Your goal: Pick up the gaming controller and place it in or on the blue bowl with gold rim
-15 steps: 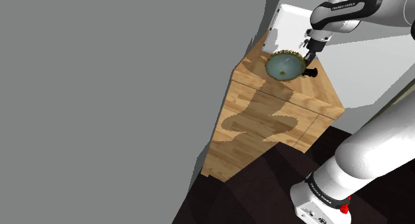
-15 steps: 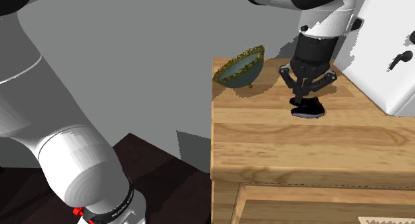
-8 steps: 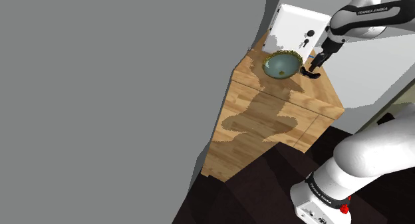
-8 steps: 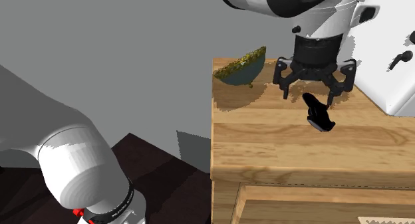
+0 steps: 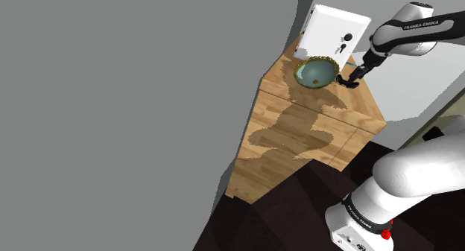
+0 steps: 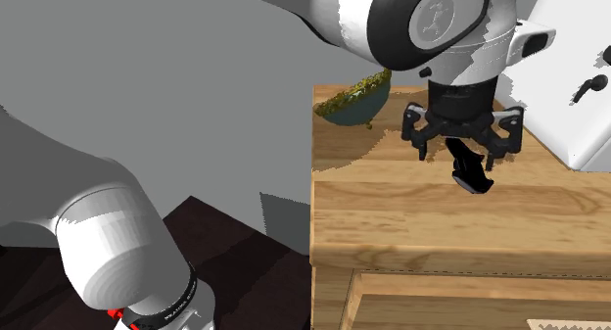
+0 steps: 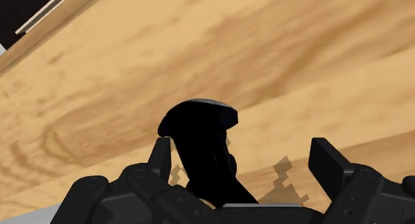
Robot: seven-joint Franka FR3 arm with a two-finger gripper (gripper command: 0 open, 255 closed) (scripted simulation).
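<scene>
Shoulder view: the gripper [image 5: 352, 77] is low over the wooden cabinet top [image 5: 358, 102], just beside the blue, gold-rimmed bowl [image 5: 316, 72], with the black gaming controller [image 5: 345, 81] right under it. Second exterior view: the controller [image 6: 472, 173] is up on end beneath the gripper [image 6: 460, 156], and the bowl [image 6: 354, 101] sits off to that view's left. Wrist view: the fingers [image 7: 327, 164] stand apart, with the controller [image 7: 199, 133] against one and clear of the other.

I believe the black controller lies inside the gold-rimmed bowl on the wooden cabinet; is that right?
Not quite: the black controller is outside the gold-rimmed bowl, upright under the gripper beside it, over the wooden cabinet, as the second exterior view shows.
</scene>
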